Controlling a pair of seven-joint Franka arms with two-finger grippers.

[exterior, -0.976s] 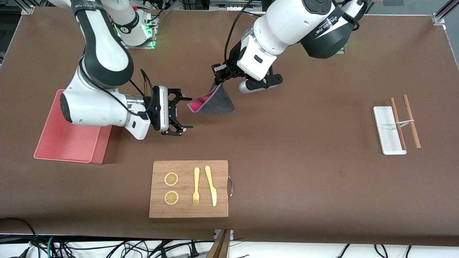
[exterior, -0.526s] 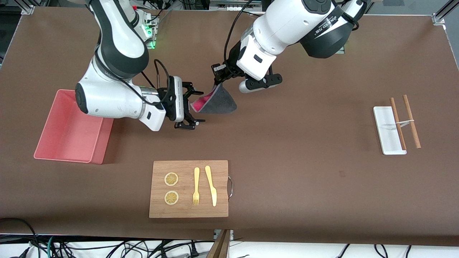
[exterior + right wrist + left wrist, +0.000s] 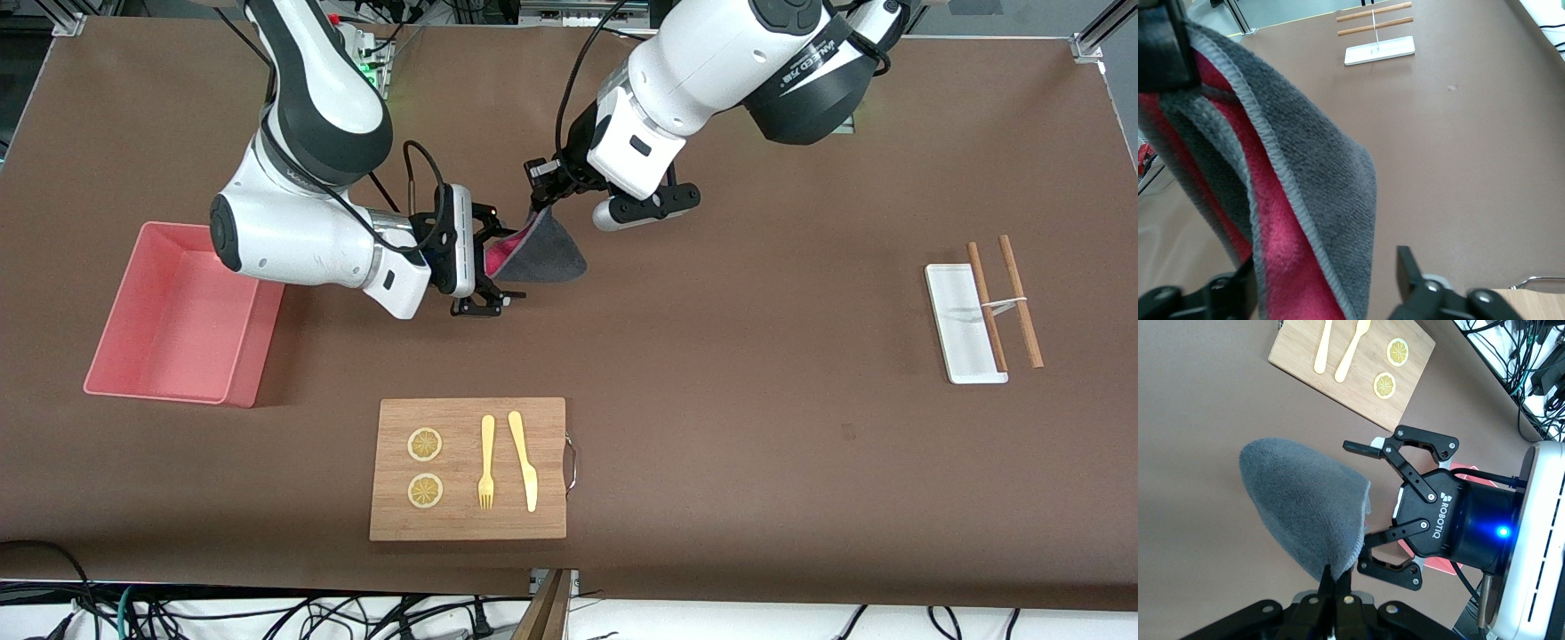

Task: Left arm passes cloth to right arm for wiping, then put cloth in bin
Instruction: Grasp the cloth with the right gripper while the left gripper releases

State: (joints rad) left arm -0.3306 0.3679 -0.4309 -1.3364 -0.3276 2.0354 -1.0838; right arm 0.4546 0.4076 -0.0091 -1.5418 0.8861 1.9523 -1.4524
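Your left gripper (image 3: 539, 197) is pinched tight on one corner of the cloth (image 3: 542, 253), so the rest hangs free above the bare table as a drooping fold, grey outside, pink inside. That leaves a loose edge for your right gripper (image 3: 487, 264), which straddles it with fingers apart, not yet gripping. I'd judge the handover about to happen: close the right before the left lets go. The bin (image 3: 182, 316) waits at the right arm's end, beside that arm.
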